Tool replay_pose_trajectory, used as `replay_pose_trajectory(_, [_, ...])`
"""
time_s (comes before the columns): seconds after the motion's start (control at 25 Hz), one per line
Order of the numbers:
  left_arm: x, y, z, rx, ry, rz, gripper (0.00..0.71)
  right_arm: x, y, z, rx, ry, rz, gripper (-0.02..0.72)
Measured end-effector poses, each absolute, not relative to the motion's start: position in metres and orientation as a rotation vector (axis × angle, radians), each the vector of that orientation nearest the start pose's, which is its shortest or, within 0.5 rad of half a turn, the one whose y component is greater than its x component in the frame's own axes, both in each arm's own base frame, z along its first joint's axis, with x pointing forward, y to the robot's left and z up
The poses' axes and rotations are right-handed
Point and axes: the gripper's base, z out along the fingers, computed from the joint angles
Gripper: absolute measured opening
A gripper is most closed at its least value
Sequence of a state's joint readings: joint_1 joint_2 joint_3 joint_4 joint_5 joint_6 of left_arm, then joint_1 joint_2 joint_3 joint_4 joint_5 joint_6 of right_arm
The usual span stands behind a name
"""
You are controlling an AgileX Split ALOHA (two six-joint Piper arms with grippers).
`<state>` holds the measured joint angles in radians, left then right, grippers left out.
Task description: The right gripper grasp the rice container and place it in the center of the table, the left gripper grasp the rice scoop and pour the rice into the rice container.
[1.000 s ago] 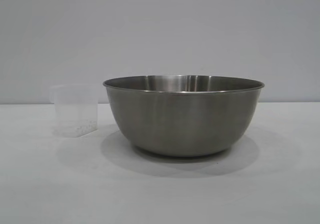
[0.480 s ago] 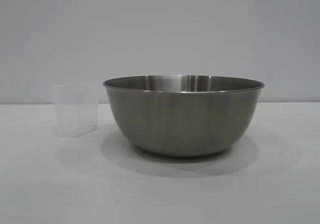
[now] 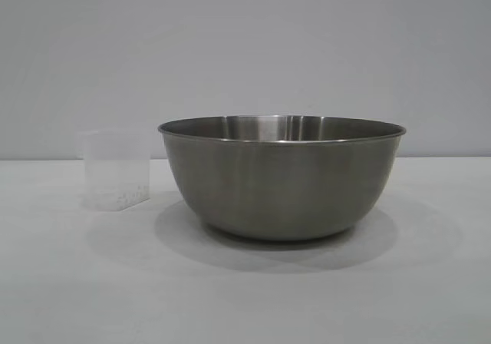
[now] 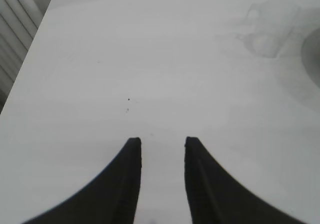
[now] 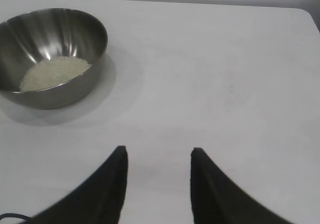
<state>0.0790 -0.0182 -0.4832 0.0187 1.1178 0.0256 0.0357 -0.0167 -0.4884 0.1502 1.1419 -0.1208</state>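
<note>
The steel rice container stands on the white table in the middle of the exterior view. In the right wrist view the rice container holds a pale heap of rice. The clear plastic rice scoop stands upright just left of the bowl, with a few grains at its bottom. In the left wrist view the rice scoop shows faintly, far off. My left gripper is open over bare table, holding nothing. My right gripper is open too, well away from the bowl.
A plain grey wall rises behind the table. In the left wrist view the table's edge runs past pale slats. Bare tabletop lies in front of both grippers.
</note>
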Motion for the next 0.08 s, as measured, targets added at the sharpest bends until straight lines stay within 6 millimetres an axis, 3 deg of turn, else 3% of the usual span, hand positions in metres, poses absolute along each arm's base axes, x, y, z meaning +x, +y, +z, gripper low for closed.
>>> replay_pose_trajectory(0.08, [-0.0083,0.0009,0.268,-0.058,2.1,0.086,0.156,-0.0106,0.012,0.2683,-0.18,2.106,0.131,0.249])
